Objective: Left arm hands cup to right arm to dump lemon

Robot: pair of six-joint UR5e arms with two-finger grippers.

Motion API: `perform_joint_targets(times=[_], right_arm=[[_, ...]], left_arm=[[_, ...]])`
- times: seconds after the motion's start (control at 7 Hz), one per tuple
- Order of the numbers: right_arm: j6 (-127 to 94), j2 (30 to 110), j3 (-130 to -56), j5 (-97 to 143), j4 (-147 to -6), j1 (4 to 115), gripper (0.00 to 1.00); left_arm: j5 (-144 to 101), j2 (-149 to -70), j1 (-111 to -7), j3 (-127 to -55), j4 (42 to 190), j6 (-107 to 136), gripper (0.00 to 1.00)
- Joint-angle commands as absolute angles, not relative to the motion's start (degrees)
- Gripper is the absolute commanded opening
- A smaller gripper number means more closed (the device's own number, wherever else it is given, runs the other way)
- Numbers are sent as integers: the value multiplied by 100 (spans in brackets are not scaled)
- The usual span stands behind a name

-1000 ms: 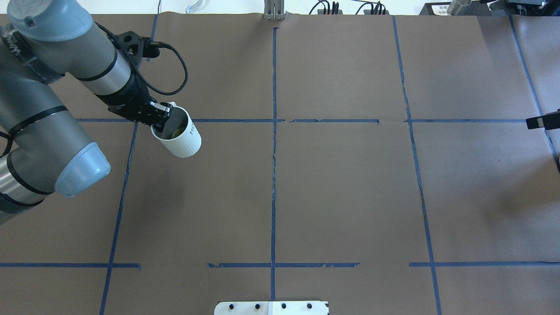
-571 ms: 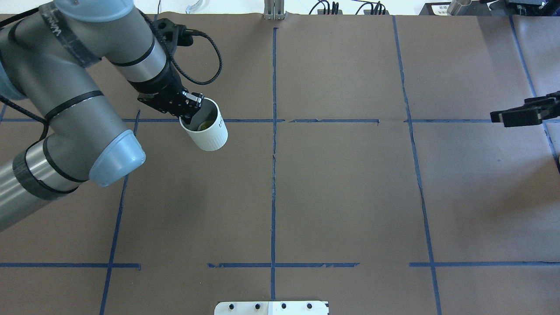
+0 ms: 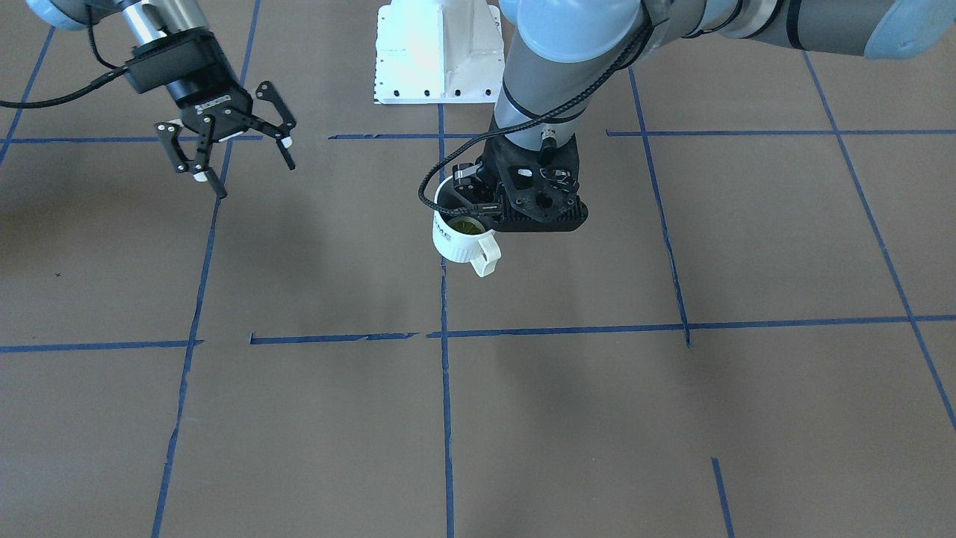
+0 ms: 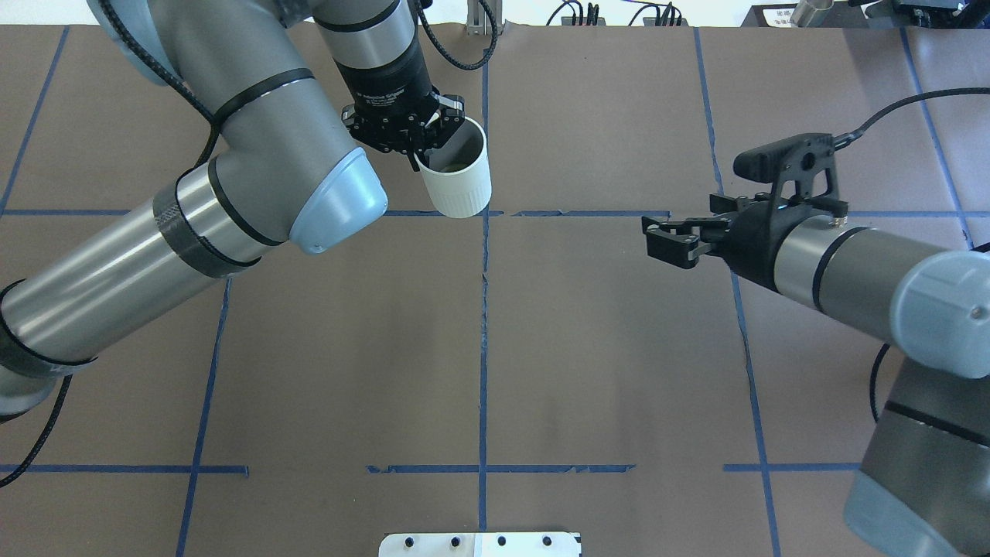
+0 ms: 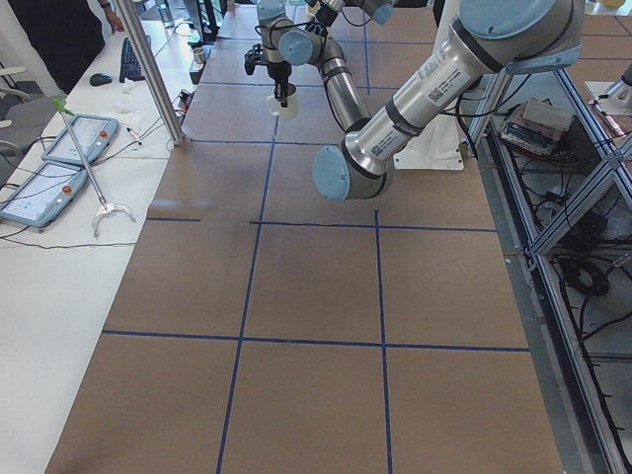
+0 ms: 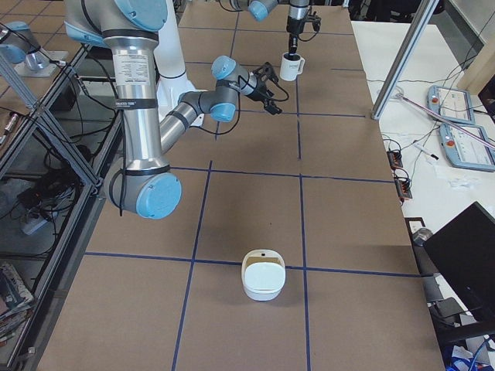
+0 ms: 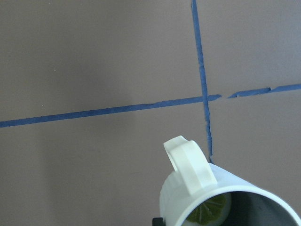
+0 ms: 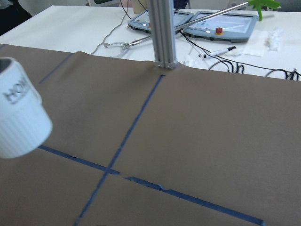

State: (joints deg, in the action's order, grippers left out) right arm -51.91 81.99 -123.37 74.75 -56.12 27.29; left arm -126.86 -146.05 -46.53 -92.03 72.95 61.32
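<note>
My left gripper (image 4: 421, 155) is shut on the rim of the white cup (image 4: 458, 182) and holds it above the table at the far centre line. The cup (image 3: 457, 240) has its handle toward the operators' side, and a lemon slice (image 3: 467, 226) lies inside. The left wrist view shows the cup (image 7: 207, 188) and the lemon (image 7: 207, 213) from above. My right gripper (image 4: 657, 236) is open and empty (image 3: 235, 161), to the right of the cup and well apart from it. The cup (image 8: 19, 122) sits at the left edge of the right wrist view.
Brown paper with blue tape lines covers the table (image 4: 603, 348). A white mounting plate (image 4: 479, 544) lies at the near edge. An aluminium post (image 4: 483, 19) stands at the far edge. A white lidded container (image 6: 264, 274) sits toward the table's right end.
My left arm has swung right and farther away, carrying the cup up to the centre line. My right arm has come in from the right edge toward the middle, gripper open.
</note>
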Motion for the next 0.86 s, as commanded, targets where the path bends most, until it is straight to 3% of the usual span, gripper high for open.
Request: perform_joint_targets(times=[0.0, 0.43, 0.71], right_arm=[[-5151, 7544, -12174, 5466, -5625, 1428, 100], [-4810, 6857, -11165, 3839, -5573, 889, 99], [-4808, 6742, -11118, 3384, -5546, 782, 99]], left_arm=[[-12902, -14756, -4641, -9132, 7286, 6791, 0], [-12973, -14897, -4510, -9210, 7286, 7976, 0], [-12903, -14880, -4272, -9307, 7277, 8270, 0]])
